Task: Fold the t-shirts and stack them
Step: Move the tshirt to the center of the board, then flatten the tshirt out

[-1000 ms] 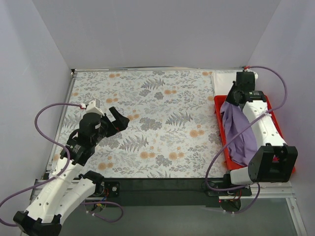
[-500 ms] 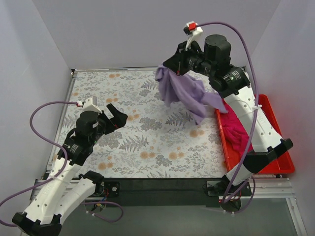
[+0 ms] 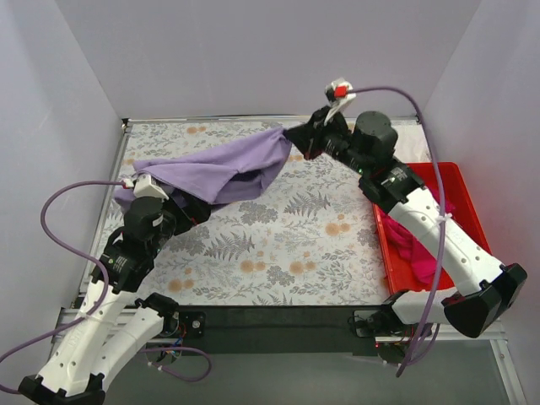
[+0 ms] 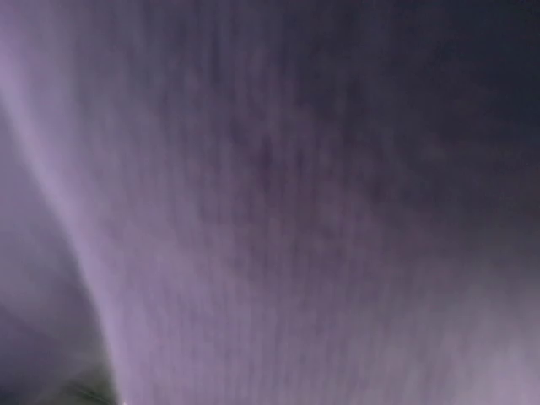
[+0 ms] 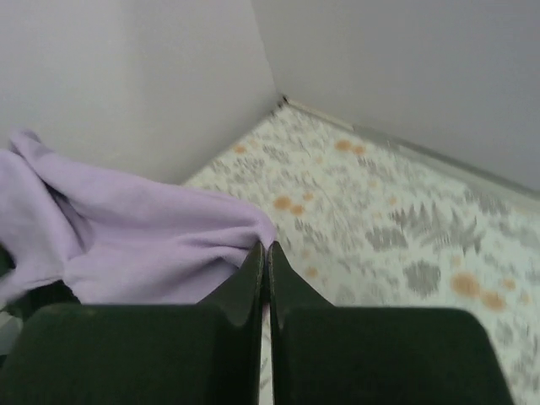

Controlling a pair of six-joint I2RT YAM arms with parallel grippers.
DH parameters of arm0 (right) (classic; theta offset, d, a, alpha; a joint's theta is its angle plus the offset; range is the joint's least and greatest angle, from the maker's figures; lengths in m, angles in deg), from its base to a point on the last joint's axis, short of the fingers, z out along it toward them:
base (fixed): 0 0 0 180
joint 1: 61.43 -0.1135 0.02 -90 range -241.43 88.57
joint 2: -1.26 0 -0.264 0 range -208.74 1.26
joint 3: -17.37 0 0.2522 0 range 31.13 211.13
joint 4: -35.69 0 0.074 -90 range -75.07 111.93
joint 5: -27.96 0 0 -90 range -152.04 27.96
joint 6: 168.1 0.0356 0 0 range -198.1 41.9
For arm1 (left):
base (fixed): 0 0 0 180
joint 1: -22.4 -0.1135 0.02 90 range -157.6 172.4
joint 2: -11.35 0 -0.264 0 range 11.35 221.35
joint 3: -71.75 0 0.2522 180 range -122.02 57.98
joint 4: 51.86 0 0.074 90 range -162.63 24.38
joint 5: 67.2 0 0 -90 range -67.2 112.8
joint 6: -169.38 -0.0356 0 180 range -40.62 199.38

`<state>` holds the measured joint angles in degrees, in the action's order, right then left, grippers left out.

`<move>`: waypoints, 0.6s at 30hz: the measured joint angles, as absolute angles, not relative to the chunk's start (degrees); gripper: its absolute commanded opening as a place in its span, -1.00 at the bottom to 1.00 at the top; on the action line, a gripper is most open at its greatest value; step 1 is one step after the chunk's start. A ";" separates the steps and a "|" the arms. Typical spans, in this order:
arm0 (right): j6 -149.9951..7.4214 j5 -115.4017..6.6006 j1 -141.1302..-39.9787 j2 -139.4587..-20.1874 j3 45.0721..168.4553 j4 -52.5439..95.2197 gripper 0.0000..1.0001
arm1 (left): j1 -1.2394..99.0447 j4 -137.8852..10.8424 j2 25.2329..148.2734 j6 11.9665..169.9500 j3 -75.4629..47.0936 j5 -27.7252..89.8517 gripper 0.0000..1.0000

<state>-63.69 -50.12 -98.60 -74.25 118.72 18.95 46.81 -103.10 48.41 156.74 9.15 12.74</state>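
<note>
**Lavender t-shirt stretched in the air between two robot arms**

Lavender t-shirt [image 3: 215, 169] hangs above the left half of the table, pulled into a long band that slopes from the far middle down toward the left. The right gripper [image 3: 295, 139] is clenched on one end of the shirt. In the right wrist view its two dark fingers press flat together, with a fold of the purple cloth at their tips. The other end of the shirt drapes over the left gripper [image 3: 184, 207] and covers part of it. The left wrist view shows nothing but blurred purple fabric. That gripper's fingers are partly hidden under the cloth, spread wide rather than clamped. A grey-and-orange floral tablecloth [image 3: 278, 228] covers the table below. At the right edge sits a red bin [image 3: 456, 181], and a magenta t-shirt [image 3: 405, 240] lies crumpled inside it, partly behind the right arm.
</note>
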 measured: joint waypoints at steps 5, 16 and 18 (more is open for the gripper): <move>-57.57 -63.78 -97.15 -70.20 95.29 16.94 -0.32 | 46.81 -104.48 48.73 156.72 9.21 12.45 0.96; -61.59 -67.43 -91.40 -70.86 86.11 3.67 0.19 | 46.81 -102.81 56.69 154.88 13.49 14.88 0.96; -64.01 -64.02 -93.66 -72.39 86.44 3.89 0.20 | 46.81 -102.03 59.07 154.14 14.17 16.08 0.96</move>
